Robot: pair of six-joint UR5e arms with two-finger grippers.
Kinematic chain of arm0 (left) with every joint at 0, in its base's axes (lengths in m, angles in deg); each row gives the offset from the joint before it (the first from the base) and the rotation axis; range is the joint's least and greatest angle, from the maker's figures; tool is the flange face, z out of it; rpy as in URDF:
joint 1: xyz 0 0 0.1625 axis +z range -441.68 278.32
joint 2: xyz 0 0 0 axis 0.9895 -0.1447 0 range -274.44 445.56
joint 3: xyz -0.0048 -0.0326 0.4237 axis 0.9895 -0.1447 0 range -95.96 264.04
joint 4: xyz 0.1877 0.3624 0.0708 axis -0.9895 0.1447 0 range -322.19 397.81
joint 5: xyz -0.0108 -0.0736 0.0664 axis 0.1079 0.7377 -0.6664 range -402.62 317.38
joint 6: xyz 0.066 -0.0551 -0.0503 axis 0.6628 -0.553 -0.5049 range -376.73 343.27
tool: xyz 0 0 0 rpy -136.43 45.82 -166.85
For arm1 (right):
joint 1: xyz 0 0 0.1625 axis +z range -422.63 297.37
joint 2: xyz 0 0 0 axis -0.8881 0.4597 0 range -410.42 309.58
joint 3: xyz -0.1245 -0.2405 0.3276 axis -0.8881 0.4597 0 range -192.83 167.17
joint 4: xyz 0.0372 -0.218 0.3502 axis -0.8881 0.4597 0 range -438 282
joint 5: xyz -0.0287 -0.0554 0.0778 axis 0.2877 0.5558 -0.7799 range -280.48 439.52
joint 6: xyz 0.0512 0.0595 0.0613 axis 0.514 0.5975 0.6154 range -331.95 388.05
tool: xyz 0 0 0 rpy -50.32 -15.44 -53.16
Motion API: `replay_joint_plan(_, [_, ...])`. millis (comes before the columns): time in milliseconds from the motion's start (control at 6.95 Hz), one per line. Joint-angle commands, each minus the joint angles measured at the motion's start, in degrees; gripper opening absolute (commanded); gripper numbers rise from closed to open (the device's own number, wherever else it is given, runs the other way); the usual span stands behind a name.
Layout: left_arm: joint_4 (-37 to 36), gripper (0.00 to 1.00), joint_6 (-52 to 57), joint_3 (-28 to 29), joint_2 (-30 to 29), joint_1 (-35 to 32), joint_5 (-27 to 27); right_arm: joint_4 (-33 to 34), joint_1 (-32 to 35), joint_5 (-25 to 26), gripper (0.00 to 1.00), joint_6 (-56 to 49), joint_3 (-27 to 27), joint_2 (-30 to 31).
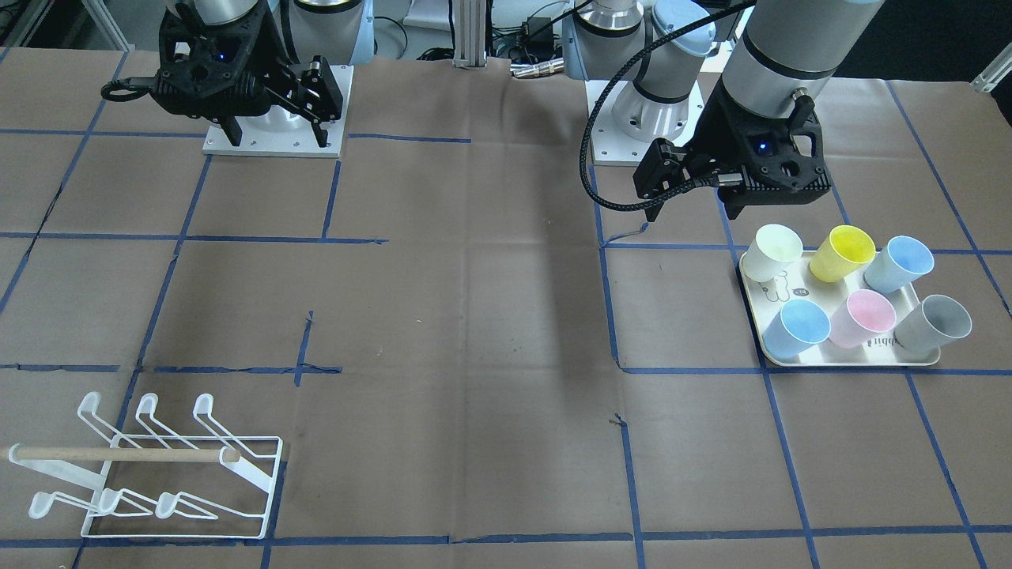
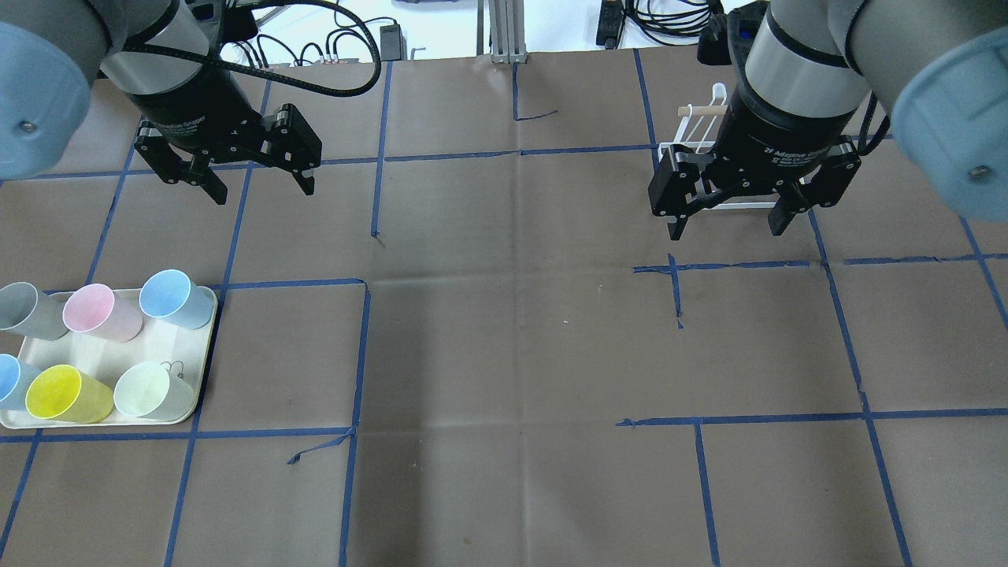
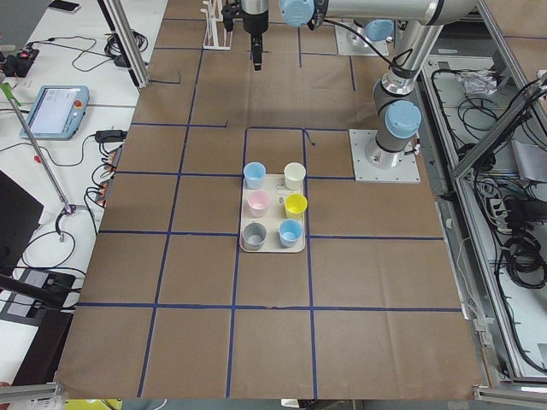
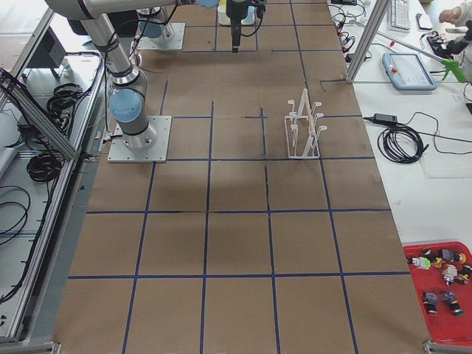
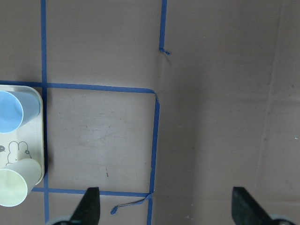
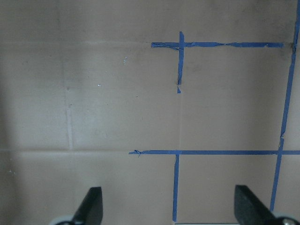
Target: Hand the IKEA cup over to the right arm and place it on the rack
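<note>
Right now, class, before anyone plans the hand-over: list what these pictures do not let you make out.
- The rack: overhead view, mostly hidden behind the right tool.
- The blue cup: overhead view, cut off by the left edge.
- The tray lettering: front-facing view, partly covered by the pink cup.
- Small parts in the red tray: right-side view, too small to identify.

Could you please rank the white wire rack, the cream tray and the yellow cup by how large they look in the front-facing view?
1. white wire rack: looks largest, but it lies nearer the camera, so its lead over the tray is unsure.
2. cream tray: second.
3. yellow cup: clearly smallest.
</note>
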Motion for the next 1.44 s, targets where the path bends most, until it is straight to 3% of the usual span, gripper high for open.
replay_joint_plan(0, [0.0, 1.0, -0.04, 0.15, -0.02, 0.0, 0.0, 0.0, 0.0, 0.0, 1.0, 0.0, 0.04, 0.03])
replay_joint_plan(863, [-1.66, 1.0, 3.55, -0.28, -0.54, 1.66, -0.17, 0.0, 0.09, 0.0, 1.0, 0.0, 0.39, 0.03])
replay_joint_plan(1150, [-2.1, 1.0, 12.73, -2.11, -1.51, 9.89, 0.26, 0.0, 0.09, 0.09, 1.0, -0.09, 0.56, 0.03])
replay_joint_plan(1294, [-5.76, 1.0, 20.36, -4.39, -1.51, 14.2, -0.08, 0.0, 0.09, 0.0, 1.0, -0.09, 0.56, 0.03])
